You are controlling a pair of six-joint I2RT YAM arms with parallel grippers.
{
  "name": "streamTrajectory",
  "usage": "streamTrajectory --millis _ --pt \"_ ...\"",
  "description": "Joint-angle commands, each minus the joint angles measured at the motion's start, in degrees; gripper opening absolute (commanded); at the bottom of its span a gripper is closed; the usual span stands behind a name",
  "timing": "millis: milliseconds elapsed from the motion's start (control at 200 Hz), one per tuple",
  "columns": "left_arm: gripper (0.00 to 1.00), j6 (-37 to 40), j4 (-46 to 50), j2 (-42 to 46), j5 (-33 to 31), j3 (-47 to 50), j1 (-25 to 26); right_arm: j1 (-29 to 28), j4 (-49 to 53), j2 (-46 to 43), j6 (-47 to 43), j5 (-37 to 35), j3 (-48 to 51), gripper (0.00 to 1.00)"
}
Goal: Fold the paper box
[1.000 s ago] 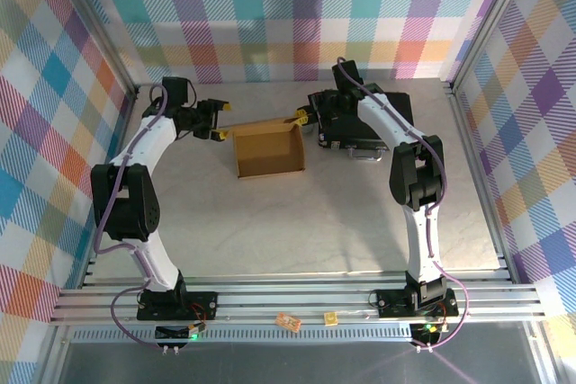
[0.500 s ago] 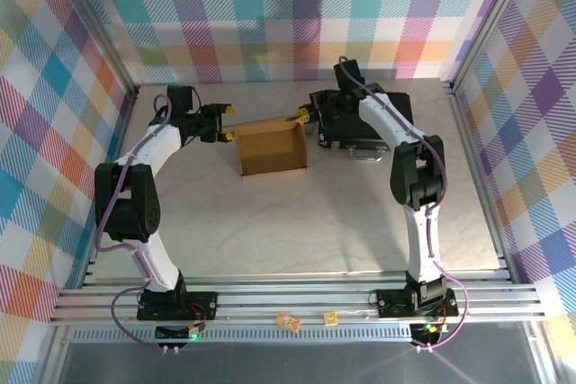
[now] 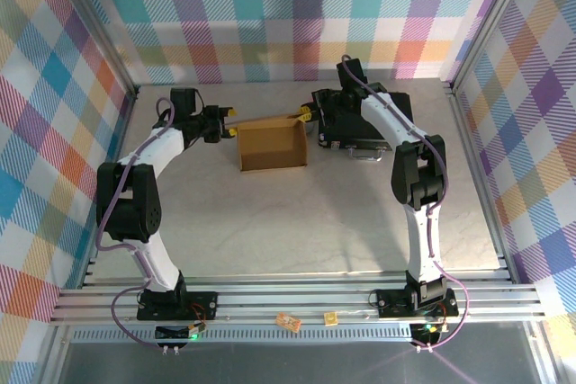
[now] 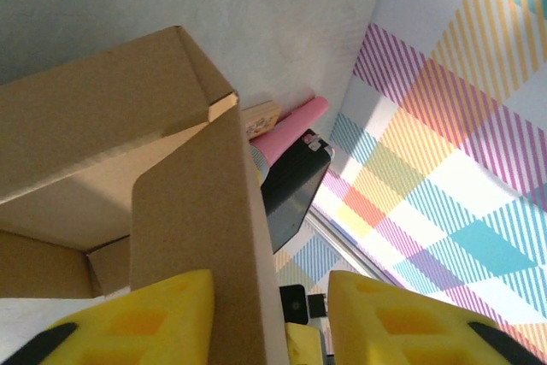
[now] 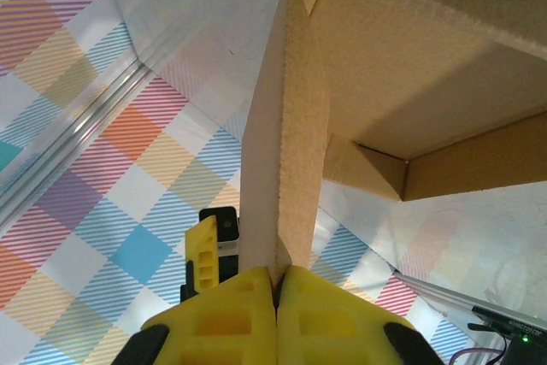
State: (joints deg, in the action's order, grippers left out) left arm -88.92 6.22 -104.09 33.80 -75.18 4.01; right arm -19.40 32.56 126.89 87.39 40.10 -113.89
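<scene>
The paper box (image 3: 270, 148), a shallow rectangular tray of plain brown corrugated cardboard, was held open side up above the pale marbled table (image 3: 270, 231), directly between the two sets of jaws. Its raised rear flap (image 3: 265, 122), a long narrow cardboard panel, ran lengthwise from one gripper to the other, so each arm met one short end of it.

The right gripper (image 3: 304, 115) was clenched on its end. In the right wrist view the two yellow fingers (image 5: 222, 324) met with the flap's edge pinched between them. The panel rose straight out ahead of the jaws, and the box's inner corner lay off to one side.

The left gripper (image 3: 229, 125) was released. In the left wrist view the flap stood in the gap between its yellow pads (image 4: 137, 318), close against one pad with a clear space before the other. The jaws straddled the cardboard without gripping it.

The coming move seemed to turn on that straddle. With the flap inside the left jaws, closing them would likely take the second end. Neither arm was nearer than the other, but only the right had a hold. A large black rectangular case (image 3: 369, 123) lay just behind the right jaws, on the side away from the box.
</scene>
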Motion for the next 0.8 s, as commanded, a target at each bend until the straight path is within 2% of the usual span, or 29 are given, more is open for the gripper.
streamTrajectory --millis 0,415,795 --pt "0.36 0.1 -4.0 0.5 3.5 0.9 2.2 -1.5 0.4 -0.8 -2.6 2.1 0.7 0.0" --pt "0.29 7.5 -1.3 -0.8 2.9 3.8 2.1 -2.0 -1.3 0.5 -12.6 3.5 2.7 0.0" --pt "0.25 19.6 5.2 -0.7 -0.6 6.3 1.4 -2.2 -2.3 -0.4 -24.5 3.8 8.6 0.0"
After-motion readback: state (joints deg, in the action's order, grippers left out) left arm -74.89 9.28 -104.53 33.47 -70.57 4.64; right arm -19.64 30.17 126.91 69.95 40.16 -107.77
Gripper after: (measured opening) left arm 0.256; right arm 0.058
